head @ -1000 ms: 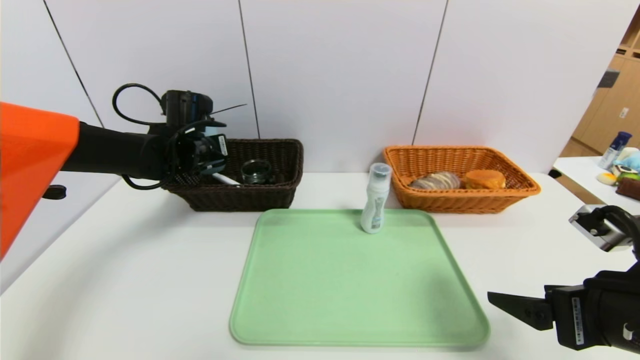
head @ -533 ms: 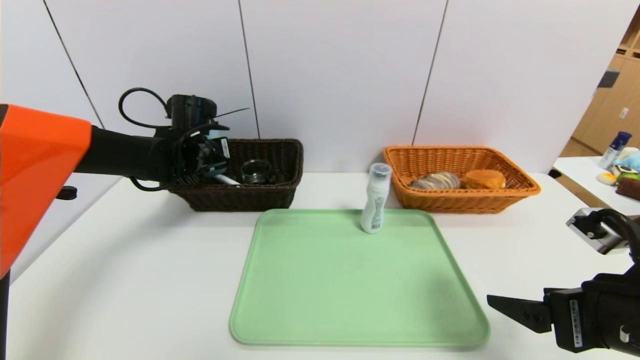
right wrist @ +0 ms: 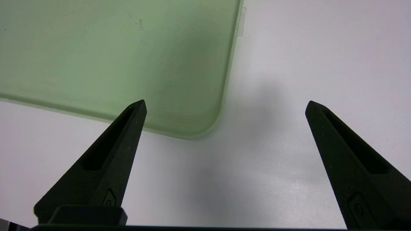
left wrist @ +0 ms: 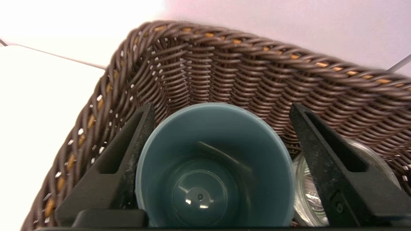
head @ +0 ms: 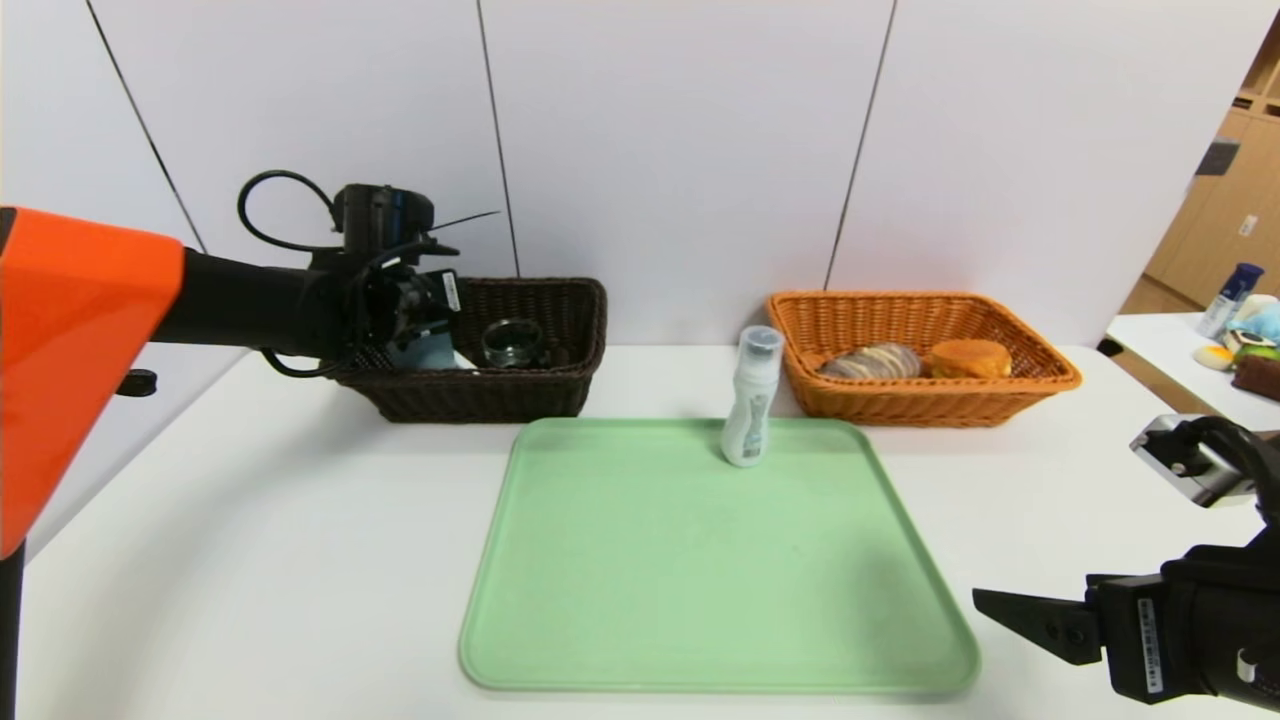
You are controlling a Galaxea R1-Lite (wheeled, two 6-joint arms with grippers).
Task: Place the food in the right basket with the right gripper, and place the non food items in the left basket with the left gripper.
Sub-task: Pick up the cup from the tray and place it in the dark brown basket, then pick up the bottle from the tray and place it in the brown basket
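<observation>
The left tool (left wrist: 221, 166) hangs inside the brown basket (head: 520, 390), its jaws spread with a blue cup (left wrist: 213, 166) between them; one jaw touches the cup, the other stands clear, so the cup looks released. A glass jar (head: 512, 342) lies just beside it. Well to that tool's right, the bottle (head: 750, 400) stands upright on the green tray (head: 700, 580), its long axis vertical. Bread (head: 872, 361) lies in the orange basket (head: 920, 400). The right tool (right wrist: 224, 106) hovers open over the tabletop (head: 250, 560), nearer the bottle, though I judge the bottle is the left tool's job.
</observation>
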